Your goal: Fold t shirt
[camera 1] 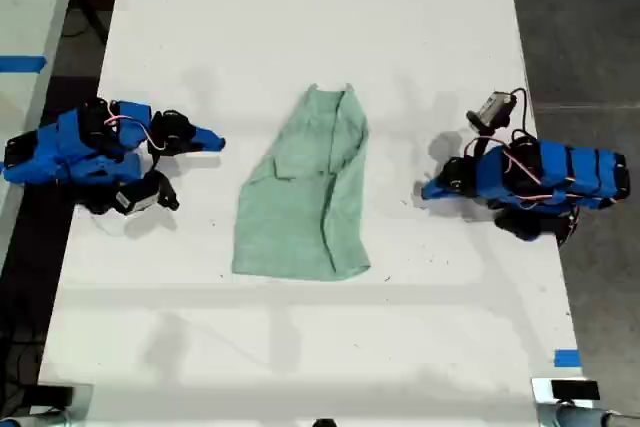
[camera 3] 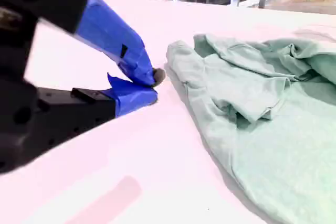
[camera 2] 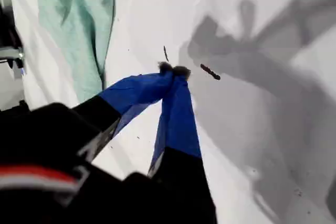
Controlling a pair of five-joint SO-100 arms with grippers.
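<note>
Blue tips of my first gripper (camera 2: 173,70) meet with nothing between them, just above the bare white table (camera 2: 262,35). The t shirt (camera 2: 73,19) lies near them but not touching. My second gripper (camera 3: 154,85) also has its jaws drawn together on nothing, low over the table and just beside one end of the cloth.

In the exterior view the mint fabric (camera 1: 305,197) lies at the table's centre, running from 12 to 6 o'clock with the notched collar end at 12. It is already doubled lengthwise and wrinkled. One arm sits at its 9 o'clock and the other at its 3 o'clock, both apart from it. The wrist views do not settle which arm is which.

The next fold looks like bringing one end over the other. To do it well, I judge both jaws should part first, then pinch through every layer at the two corners of one end. Lifting evenly and carrying low toward the far end should keep the edges aligned and avoid dragging the layers askew.

No brand, label or readable writing shows; the blue tape strips (camera 1: 567,357) are blank.
</note>
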